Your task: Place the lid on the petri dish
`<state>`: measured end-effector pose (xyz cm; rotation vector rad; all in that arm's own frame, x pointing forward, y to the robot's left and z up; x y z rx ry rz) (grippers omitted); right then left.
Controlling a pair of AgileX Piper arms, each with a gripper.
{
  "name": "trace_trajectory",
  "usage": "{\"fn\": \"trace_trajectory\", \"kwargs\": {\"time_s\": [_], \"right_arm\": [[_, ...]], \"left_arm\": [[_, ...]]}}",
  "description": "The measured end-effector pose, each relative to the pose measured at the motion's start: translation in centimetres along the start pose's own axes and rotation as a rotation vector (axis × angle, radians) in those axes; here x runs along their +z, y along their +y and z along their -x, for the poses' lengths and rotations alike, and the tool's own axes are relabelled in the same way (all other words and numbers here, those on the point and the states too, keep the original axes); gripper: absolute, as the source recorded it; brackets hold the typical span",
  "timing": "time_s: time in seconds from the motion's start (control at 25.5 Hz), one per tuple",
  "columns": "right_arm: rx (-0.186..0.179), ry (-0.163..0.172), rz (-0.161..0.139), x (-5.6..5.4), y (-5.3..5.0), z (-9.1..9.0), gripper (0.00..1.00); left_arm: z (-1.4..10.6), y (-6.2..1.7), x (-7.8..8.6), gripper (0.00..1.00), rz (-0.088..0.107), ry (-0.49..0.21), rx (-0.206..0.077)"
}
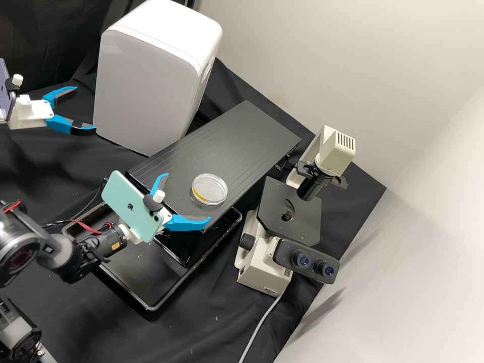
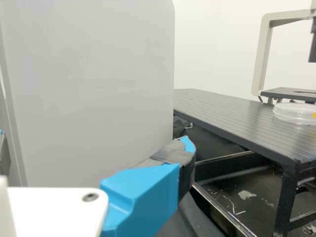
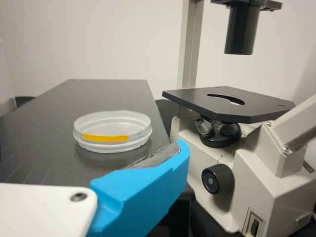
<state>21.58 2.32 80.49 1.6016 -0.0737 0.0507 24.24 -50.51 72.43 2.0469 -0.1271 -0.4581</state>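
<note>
Two white grippers with bright blue fingers hang over a bench draped in black cloth [image 1: 201,327]. Both are spread wide and both hold nothing.

The right gripper [image 1: 187,197] sits at the near end of a long black ribbed platform [image 1: 227,141]. Its two fingers are well apart, one above the platform's edge and one just off its near corner.

A round clear plastic petri dish [image 1: 208,189] with a yellow strip rests flat on that platform, near the same end. It lies just beyond the right gripper's fingertips and does not touch them. From the right wrist camera the dish [image 3: 112,131] is close ahead of a blue finger [image 3: 143,192]. A clear lid appears to sit over it, rim over rim, though the clear plastic makes that hard to confirm.

The left gripper [image 1: 84,109] is well apart from the dish, at the far left. It hangs just beside a tall white rounded box [image 1: 151,75] that stands by the platform's far-left end. Its fingers are also wide apart.

The platform stands over a shallow black tray [image 1: 146,297]. A white and black microscope [image 1: 282,237] with a flat black stage stands just to the right of the platform, near the dish.
</note>
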Motion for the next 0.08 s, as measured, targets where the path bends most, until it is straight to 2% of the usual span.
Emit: {"fn": "trace_trajectory", "kwargs": {"time_s": [0.08], "right_arm": [[-0.002,0.002,-0.016,0.01,0.03,0.5,1.0]], "left_arm": [[0.0,0.0,0.0,1.0,0.0,0.0,0.0]]}}
